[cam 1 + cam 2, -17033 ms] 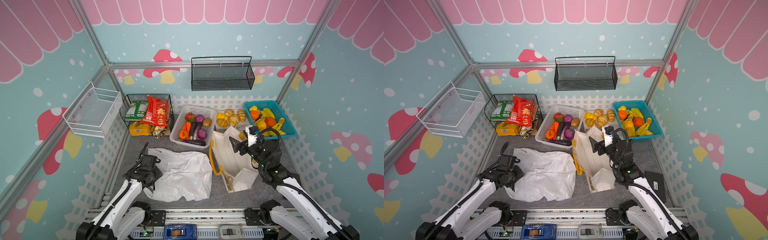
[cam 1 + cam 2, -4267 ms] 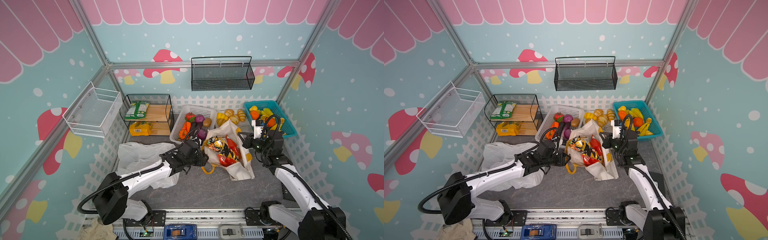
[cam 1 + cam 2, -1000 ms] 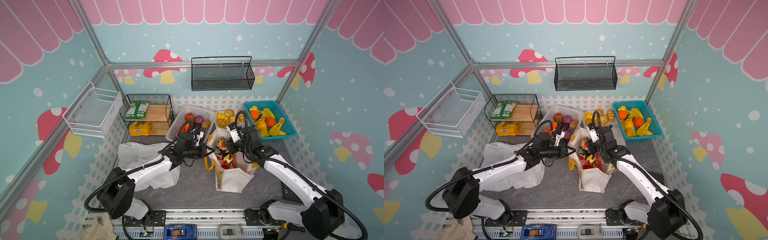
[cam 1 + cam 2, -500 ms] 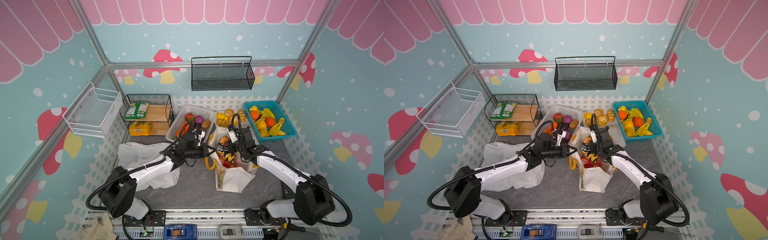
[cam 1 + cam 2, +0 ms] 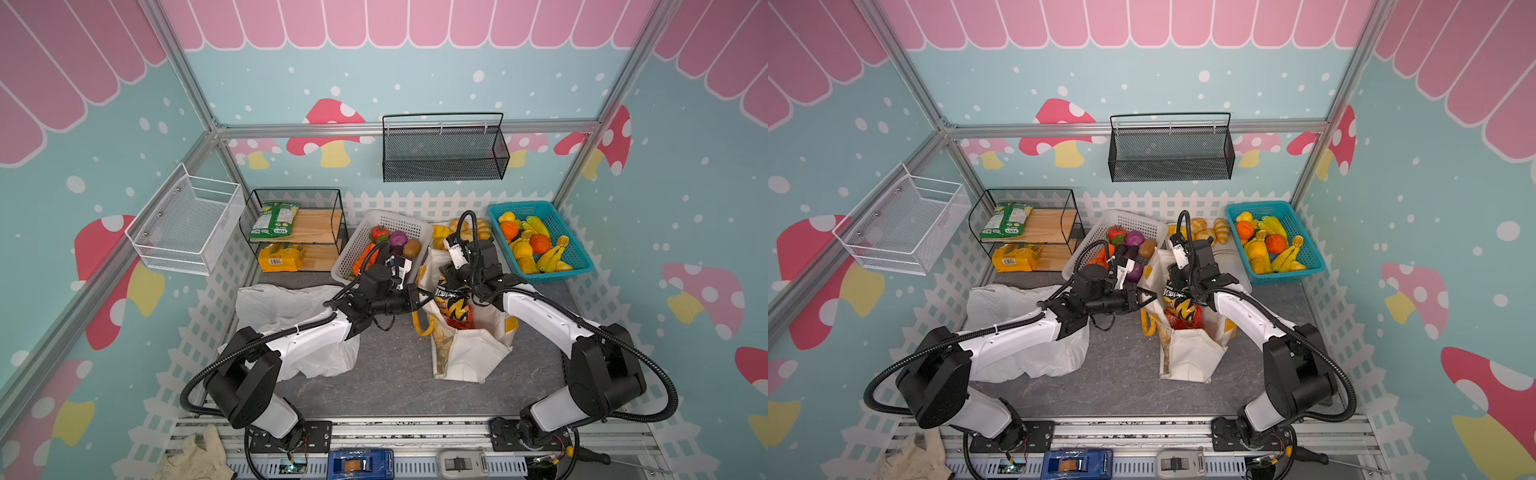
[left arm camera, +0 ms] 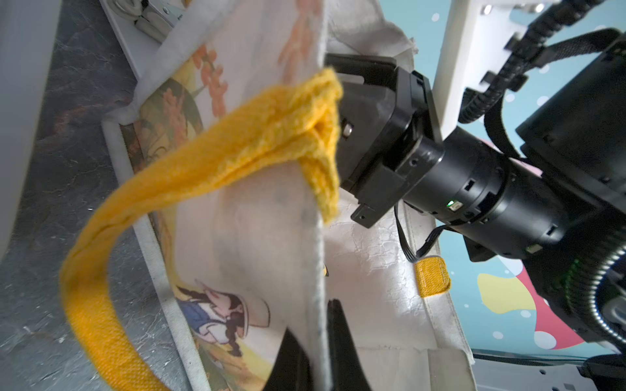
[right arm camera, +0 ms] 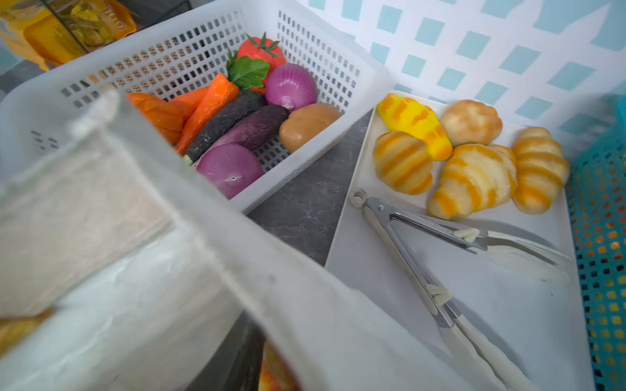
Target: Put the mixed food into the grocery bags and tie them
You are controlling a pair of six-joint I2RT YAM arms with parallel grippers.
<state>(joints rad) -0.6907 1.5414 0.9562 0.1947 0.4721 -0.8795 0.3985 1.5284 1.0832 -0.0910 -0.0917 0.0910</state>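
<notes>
left gripper (image 6: 318, 355): jaws are pinched tight on the canvas tote (image 5: 465, 357), with the rim wall clamped between the fingers (image 6: 291, 359). The grip is at the tote's 9 o'clock edge. The yellow handle (image 6: 237, 145) is draped loose just beside that grip.
right gripper (image 5: 451, 277): set at 12 o'clock of the tote mouth. The tips are hidden by canvas, so the jaw gap and any hold cannot be told.
The red crisp packet (image 5: 459, 318) is lying in the tote, below the rim.
The white plastic bag (image 5: 286, 307) is laid flat at 9 o'clock of the tote, partly covered by the left arm (image 5: 307, 332).
The toy fruits (image 5: 539, 243) are piled in the teal basket (image 5: 559, 276) at 1 o'clock.
Vegetables are held in the white basket (image 5: 353, 249) at 11 o'clock.
The croissants (image 7: 474, 179) and tongs (image 7: 406, 257) are on the tray (image 7: 491, 304) at 12 o'clock.
</notes>
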